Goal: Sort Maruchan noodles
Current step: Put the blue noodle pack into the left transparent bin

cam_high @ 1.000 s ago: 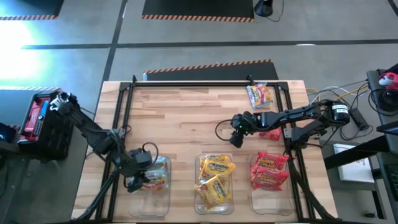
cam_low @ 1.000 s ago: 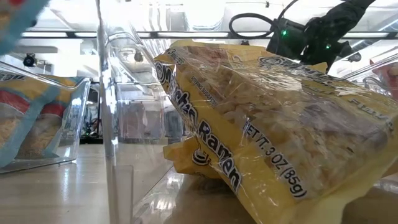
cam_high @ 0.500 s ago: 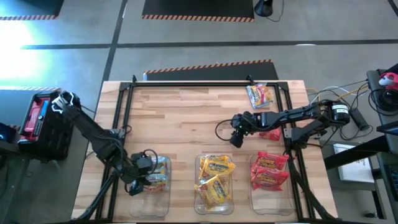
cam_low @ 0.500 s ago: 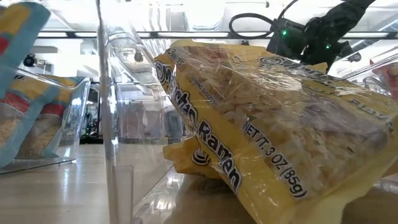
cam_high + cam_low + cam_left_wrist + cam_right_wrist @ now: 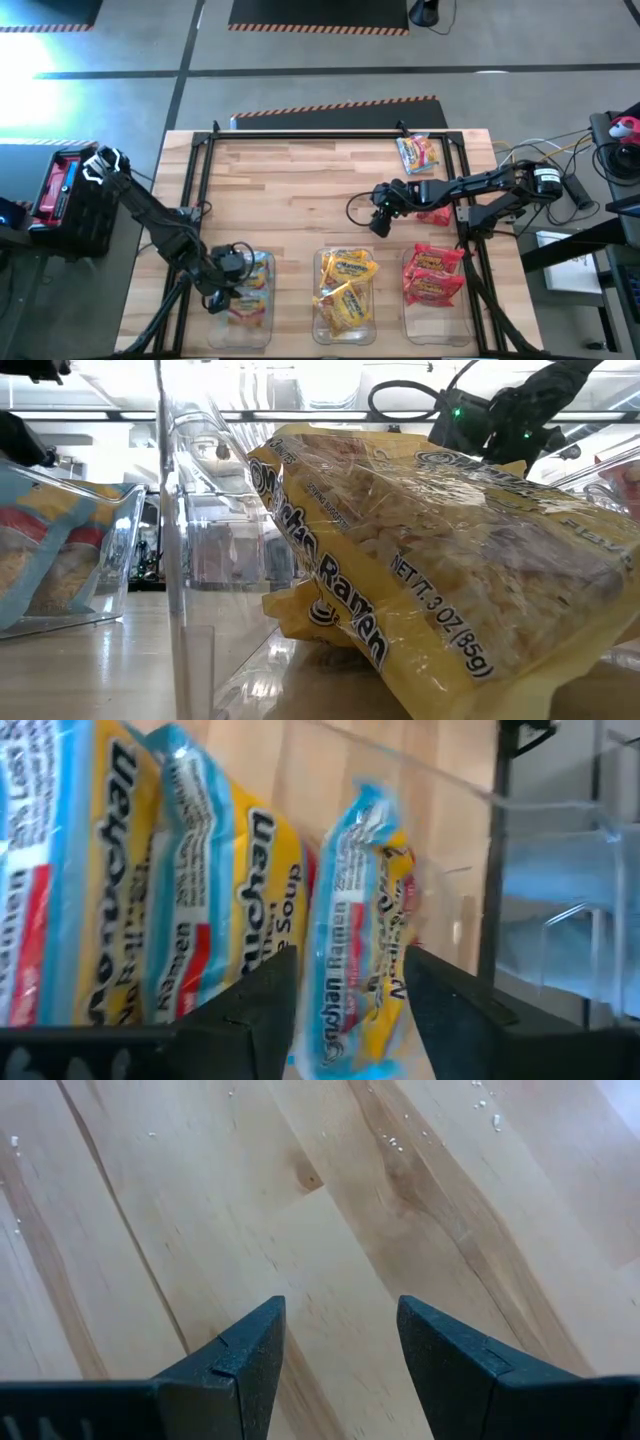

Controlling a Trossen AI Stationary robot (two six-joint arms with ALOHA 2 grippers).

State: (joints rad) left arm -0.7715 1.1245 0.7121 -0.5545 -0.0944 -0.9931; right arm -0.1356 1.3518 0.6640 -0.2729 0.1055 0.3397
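Over the left bin (image 5: pixel 262 322), the left claw (image 5: pixel 232 292) stands parted above blue packets (image 5: pixel 365 920).

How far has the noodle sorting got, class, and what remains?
Done: yellow packets fill the middle bin, red packets the right bin, blue-edged ones the left bin.

In hand: the left gripper sits open over the left bin with a blue-edged packet between its fingers; the right gripper hovers open and empty.

Left: one multicoloured packet and one red packet on the table.
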